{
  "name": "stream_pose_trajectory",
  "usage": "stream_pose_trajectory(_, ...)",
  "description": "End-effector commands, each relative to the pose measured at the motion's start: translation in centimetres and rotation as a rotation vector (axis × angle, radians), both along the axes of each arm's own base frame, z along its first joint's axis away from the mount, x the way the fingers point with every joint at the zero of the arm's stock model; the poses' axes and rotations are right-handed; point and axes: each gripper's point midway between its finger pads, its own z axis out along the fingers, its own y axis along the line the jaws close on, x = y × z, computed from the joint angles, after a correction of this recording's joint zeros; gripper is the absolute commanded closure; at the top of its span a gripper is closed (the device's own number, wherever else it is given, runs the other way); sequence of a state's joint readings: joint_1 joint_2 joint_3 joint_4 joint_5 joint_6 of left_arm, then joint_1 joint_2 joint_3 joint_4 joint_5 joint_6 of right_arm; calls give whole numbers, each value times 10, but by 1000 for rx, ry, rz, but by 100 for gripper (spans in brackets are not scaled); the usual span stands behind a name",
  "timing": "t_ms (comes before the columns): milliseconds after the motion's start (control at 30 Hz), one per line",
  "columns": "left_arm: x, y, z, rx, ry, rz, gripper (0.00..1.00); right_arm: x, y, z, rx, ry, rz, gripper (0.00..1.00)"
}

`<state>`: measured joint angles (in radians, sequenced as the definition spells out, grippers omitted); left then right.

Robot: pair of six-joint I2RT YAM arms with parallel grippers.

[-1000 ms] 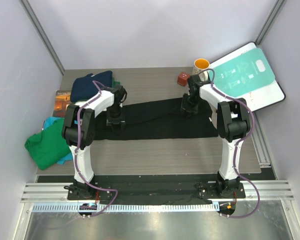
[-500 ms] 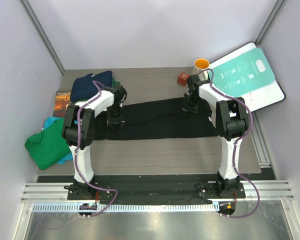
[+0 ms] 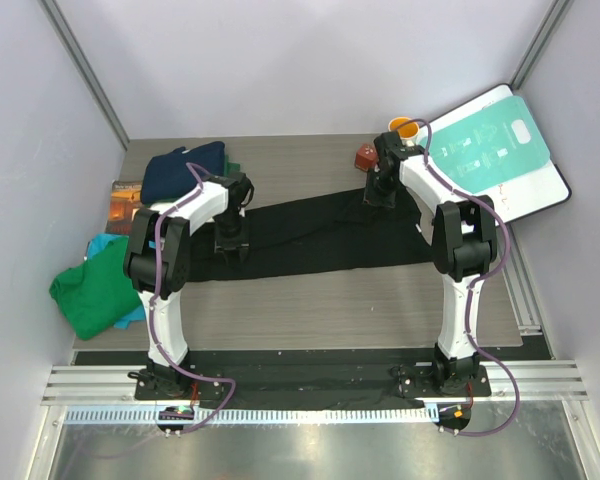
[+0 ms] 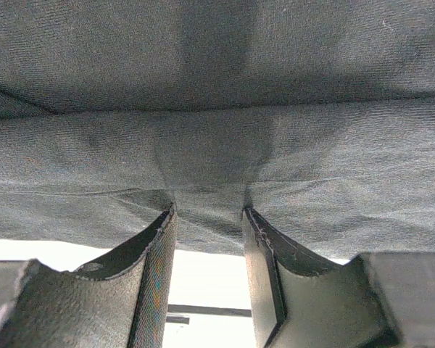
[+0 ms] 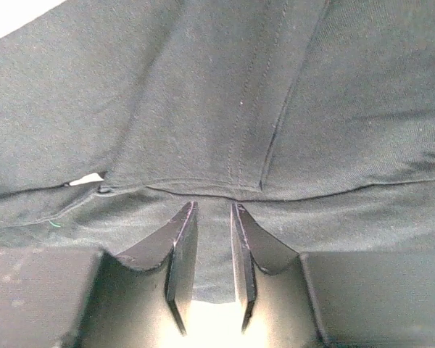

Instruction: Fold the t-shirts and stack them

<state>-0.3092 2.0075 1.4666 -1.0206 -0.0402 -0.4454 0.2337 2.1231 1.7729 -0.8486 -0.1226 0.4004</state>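
Observation:
The black t-shirt (image 3: 310,240) lies as a long band across the table, its right end slanting up toward the back. Its rose print does not show. My left gripper (image 3: 230,245) sits on the band's left part; in the left wrist view (image 4: 209,212) the jaws stand a little apart with black cloth (image 4: 217,109) lying flat beneath the tips. My right gripper (image 3: 379,192) is over the back part of the band, a little in from its right end; in the right wrist view (image 5: 213,205) the jaws are nearly closed on the black cloth (image 5: 225,94).
A navy t-shirt (image 3: 185,168) lies at the back left with green cloth (image 3: 235,168) beside it. A green t-shirt (image 3: 95,290) and a teal one (image 3: 102,245) hang over the left edge. A brown book (image 3: 125,205), orange mug (image 3: 403,128), red block (image 3: 367,157) and teal-and-white board (image 3: 495,150) are nearby.
My right gripper has moved toward the back of the table, pulling the right end of the black t-shirt with it. My left gripper has stayed in place.

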Motion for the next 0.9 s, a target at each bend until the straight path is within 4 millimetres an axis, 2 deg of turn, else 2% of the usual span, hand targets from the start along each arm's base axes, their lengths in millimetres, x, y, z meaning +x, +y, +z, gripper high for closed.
stream_pose_trajectory(0,1,-1,2,-14,-8,-23,58,0,-2,24,-17,-43,13,69)
stream_pose_trajectory(133,3,-3,1,-20,-9,-21,58,-2,-6,22,-37,-41,19,68)
stream_pose_trajectory(633,-3,0,-2,-13,0,-21,58,-15,-14,-11,-82,42,18,63)
stream_pose_trajectory(867,2,-2,1,-15,-6,-23,58,-19,-14,-23,-83,58,21,63)
